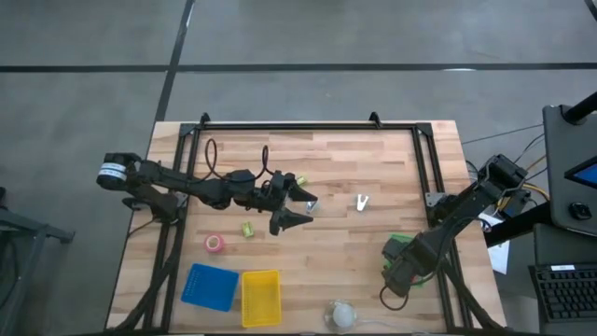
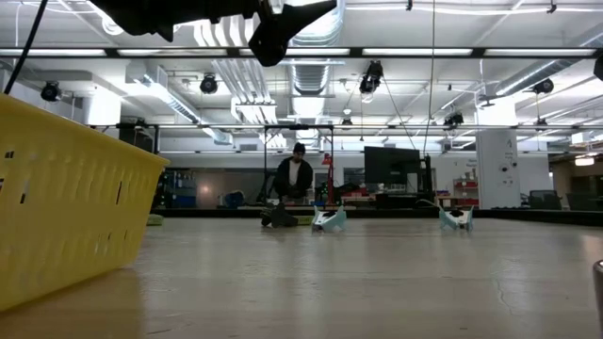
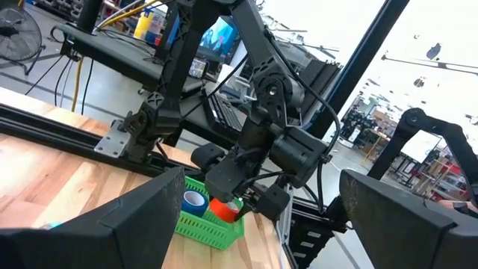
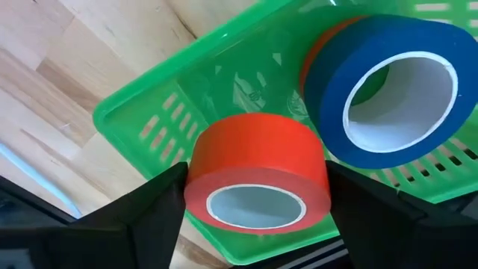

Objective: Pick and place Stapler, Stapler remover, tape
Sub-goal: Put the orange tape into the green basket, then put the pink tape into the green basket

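My right gripper holds a red tape roll over the green basket at the table's right side. A blue roll lies in that basket, partly on top of another red roll. A pinkish roll lies flat on the table near the left. A white staple remover sits mid-table. My left gripper hangs open above the table's middle, touching nothing, and a small pale object lies beside it. I see no stapler that I can name for sure. My right gripper pinches the red tape roll by its curved outer wall, one finger on each side, the roll's open centre facing the wrist camera. The fingers come from above. The roll hangs over the basket's rim; whether it touches the basket I cannot tell.
A blue basket and a yellow basket stand at the near edge, with a white object to their right. Two small yellow-green items lie near the left gripper. A black frame runs along the table's far edge and both sides.
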Available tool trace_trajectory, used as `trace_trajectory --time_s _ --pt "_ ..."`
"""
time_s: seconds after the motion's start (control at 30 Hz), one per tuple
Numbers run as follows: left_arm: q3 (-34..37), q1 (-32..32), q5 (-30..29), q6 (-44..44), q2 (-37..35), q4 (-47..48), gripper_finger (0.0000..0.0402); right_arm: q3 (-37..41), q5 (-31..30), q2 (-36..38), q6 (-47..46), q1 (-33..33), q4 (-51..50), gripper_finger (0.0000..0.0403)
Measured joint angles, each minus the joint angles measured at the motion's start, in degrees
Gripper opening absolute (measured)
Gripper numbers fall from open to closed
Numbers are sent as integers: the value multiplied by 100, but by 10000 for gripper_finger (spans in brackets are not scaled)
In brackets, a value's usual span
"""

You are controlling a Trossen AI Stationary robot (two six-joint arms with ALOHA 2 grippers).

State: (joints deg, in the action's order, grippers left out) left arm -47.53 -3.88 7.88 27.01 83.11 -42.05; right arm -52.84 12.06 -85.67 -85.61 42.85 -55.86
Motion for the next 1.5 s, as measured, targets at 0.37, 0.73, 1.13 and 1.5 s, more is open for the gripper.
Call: trace_trajectory --time_s 0.37,0.73,1.13,1.5 --pt "0 0 35 -10 0 181 358 -6 0 0 36 0 -94 363" --pt "0 -12 1198 67 -113 1274 358 -380 -121 9 3 6 -95 345" --pt "0 -508 581 126 -269 4446 358 -968 -788 11 207 15 -115 327" --pt "-2 -1125 -1174 1823 -516 8368 358 -1240 -1333 17 444 42 -117 327"
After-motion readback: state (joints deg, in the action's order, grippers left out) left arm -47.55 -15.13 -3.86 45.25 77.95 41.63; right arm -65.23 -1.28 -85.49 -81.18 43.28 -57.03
